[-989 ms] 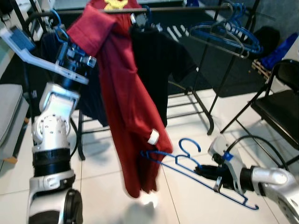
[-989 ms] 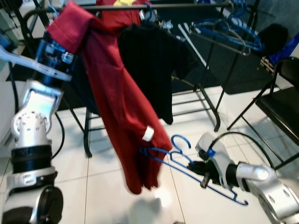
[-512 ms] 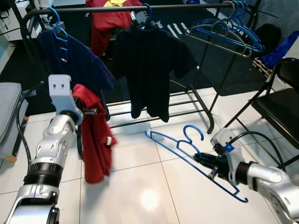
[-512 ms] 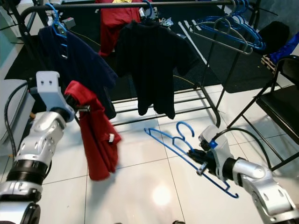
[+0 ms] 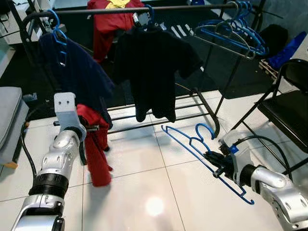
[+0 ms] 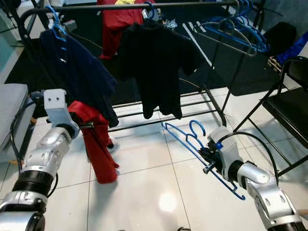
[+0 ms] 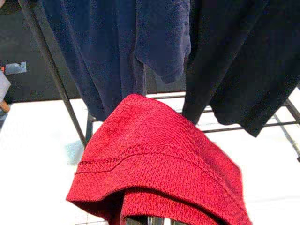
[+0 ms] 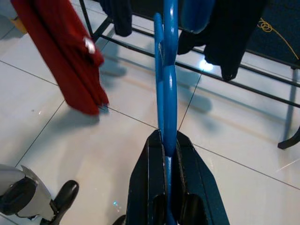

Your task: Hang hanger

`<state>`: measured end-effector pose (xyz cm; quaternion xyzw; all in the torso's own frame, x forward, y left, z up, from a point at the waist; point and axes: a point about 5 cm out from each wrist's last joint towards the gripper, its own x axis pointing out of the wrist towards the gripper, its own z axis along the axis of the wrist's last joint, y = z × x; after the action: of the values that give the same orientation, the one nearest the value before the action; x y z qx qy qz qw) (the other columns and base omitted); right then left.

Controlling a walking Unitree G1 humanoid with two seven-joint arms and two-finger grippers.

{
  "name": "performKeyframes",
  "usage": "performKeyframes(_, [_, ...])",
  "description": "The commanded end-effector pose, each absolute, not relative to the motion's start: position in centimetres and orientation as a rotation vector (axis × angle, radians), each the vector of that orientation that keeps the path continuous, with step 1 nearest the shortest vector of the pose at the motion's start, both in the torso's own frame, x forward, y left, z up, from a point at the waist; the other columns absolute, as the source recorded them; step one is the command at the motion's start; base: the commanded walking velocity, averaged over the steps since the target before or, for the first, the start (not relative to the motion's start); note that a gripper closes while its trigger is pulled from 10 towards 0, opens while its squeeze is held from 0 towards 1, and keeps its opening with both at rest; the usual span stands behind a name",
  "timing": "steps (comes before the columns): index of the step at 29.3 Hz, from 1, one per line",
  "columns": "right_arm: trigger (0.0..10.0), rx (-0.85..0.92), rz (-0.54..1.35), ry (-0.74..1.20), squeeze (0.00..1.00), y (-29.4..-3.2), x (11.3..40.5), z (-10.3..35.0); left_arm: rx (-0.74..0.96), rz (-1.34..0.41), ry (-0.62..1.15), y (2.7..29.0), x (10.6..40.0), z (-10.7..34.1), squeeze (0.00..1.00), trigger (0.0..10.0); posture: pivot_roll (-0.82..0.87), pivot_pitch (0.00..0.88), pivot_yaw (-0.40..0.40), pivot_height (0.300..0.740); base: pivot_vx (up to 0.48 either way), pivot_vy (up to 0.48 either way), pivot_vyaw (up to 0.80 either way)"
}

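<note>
My right gripper (image 5: 215, 169) is clamped on the shoulder of a blue hanger (image 5: 202, 154), which I hold low above the white tiled floor (image 5: 144, 192) on my right, its hook (image 5: 206, 131) pointing up and toward the clothes rack (image 5: 144, 8) ahead; the wrist view shows the two black fingers (image 8: 150, 183) pressed tight on either side of the blue plastic. The hanger is in the air, apart from the rack and well below its top rail. My left gripper (image 5: 91, 128) is low in front of the rack's left end with a red garment (image 5: 96, 149) draped over it and hanging down nearly to the floor; the cloth covers the fingers, so I cannot tell whether they are apart or together. On the rail hang a navy shirt (image 5: 72, 72) on a blue hanger at the left, a black T-shirt (image 5: 154, 62) in the middle with another red garment (image 5: 108, 24) behind it, and a bunch of empty blue hangers (image 5: 236, 36) at the right end. A black folding chair (image 5: 288, 106) stands at the far right, and a grey cushioned seat (image 5: 8, 115) shows at the left edge.
</note>
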<state>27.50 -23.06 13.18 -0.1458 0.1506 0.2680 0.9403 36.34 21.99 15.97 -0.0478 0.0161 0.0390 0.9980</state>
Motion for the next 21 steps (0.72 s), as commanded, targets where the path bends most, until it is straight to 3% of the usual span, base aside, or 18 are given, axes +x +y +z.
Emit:
performKeyframes(1, [10.0, -0.3, 0.539, 0.301, 0.0, -23.2, 27.5, 13.0, -0.095, 0.093, 0.039, 22.1, 36.2, 15.6, 0.0, 4.3, -0.04, 0.177, 0.032, 0.74, 0.0, 0.0, 0.0])
performKeyframes(5, [10.0, -0.3, 0.538, 0.299, 0.0, -23.1, 27.5, 13.0, -0.094, 0.094, 0.039, 22.1, 36.2, 15.6, 0.0, 4.3, -0.04, 0.177, 0.032, 0.74, 0.0, 0.0, 0.0])
performKeyframes(6, [10.0, -0.245, 0.473, 0.287, 0.0, -23.3, 28.0, 12.4, -0.103, 0.103, 0.117, 22.3, 35.6, 14.0, 0.0, 10.0, -0.04, 0.175, 0.033, 0.74, 0.0, 0.0, 0.8])
performKeyframes(7, [10.0, -0.245, 0.473, 0.287, 0.0, -23.3, 28.0, 12.4, -0.103, 0.103, 0.117, 22.3, 35.6, 14.0, 0.0, 10.0, -0.04, 0.175, 0.033, 0.74, 0.0, 0.0, 0.8])
performKeyframes(9, [10.0, -0.073, 0.364, 0.216, 0.0, -20.7, 27.5, 10.5, -0.214, 0.032, 0.208, 20.0, 29.8, 9.4, 0.0, 10.0, 0.0, 0.156, 0.005, 0.74, 0.0, 0.0, 0.8])
performKeyframes(11, [10.0, -0.073, 0.364, 0.216, 0.0, -20.7, 27.5, 10.5, -0.214, 0.032, 0.208, 20.0, 29.8, 9.4, 0.0, 10.0, 0.0, 0.156, 0.005, 0.74, 0.0, 0.0, 0.8])
performKeyframes(13, [10.0, -0.014, 0.325, 0.19, 0.0, -19.6, 27.1, 10.0, -0.27, 0.007, 0.221, 19.0, 27.3, 8.6, 0.0, 10.0, 0.0, 0.156, 0.005, 0.74, 0.0, 0.0, 0.8])
performKeyframes(21, [10.0, -0.015, 0.321, 0.184, 0.0, -19.6, 27.2, 9.9, -0.271, 0.009, 0.222, 19.0, 27.3, 8.6, 0.0, 10.0, 0.0, 0.156, 0.005, 0.74, 0.0, 0.0, 0.8])
